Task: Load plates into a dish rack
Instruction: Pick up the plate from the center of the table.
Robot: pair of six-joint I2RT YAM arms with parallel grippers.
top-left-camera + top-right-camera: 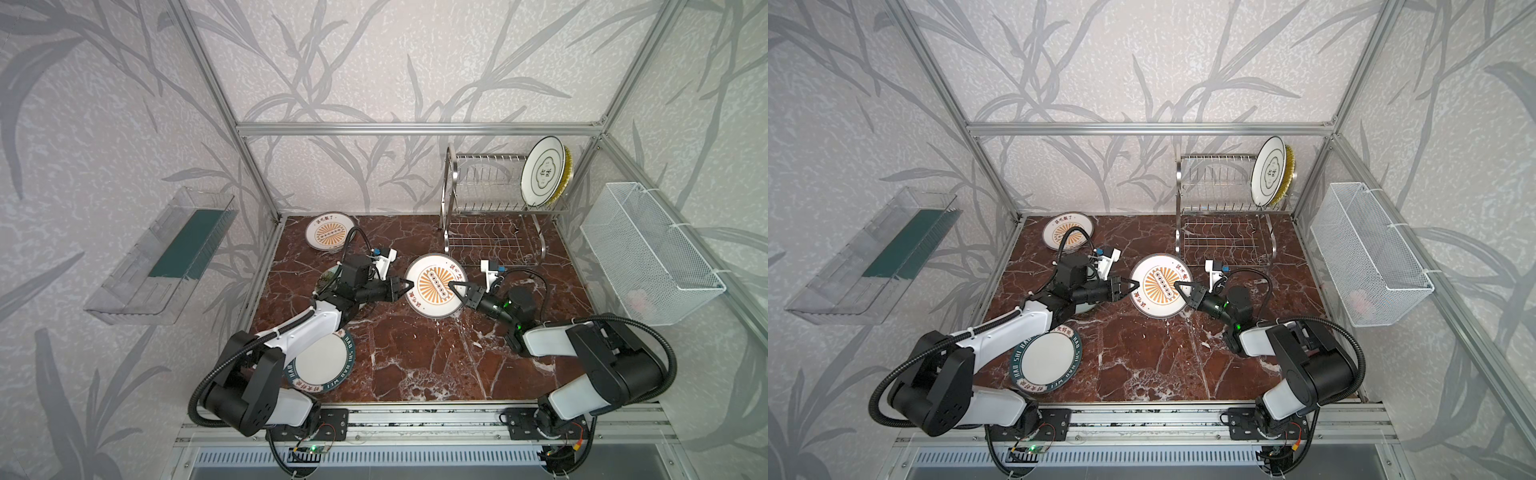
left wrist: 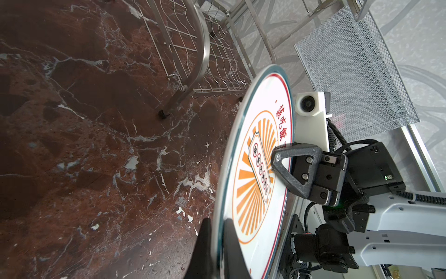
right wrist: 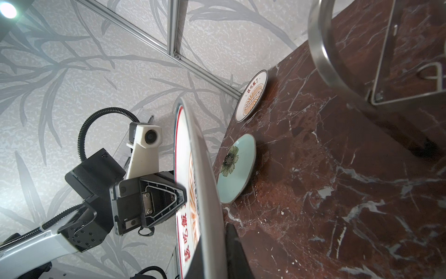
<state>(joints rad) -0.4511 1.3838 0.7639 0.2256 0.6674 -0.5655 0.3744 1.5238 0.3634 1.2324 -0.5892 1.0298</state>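
Handover step, likely: you have the sunburst plate (image 1: 432, 272) over the middle of the table (image 1: 415, 353), near-left of the dish rack (image 1: 490, 199), with left gripper (image 1: 409, 286) and right gripper (image 1: 452, 286) both clamped on its opposite sides; next, release left so the right can carry it to a free slot.

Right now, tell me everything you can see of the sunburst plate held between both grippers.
The sunburst plate is round, glossy white, ceramic-looking, with orange rays, red characters and a thin dark rim line. It hangs tilted, apparently off the marble tabletop, in front of the dish rack. The left gripper is shut on one edge, the right gripper on the opposite edge.
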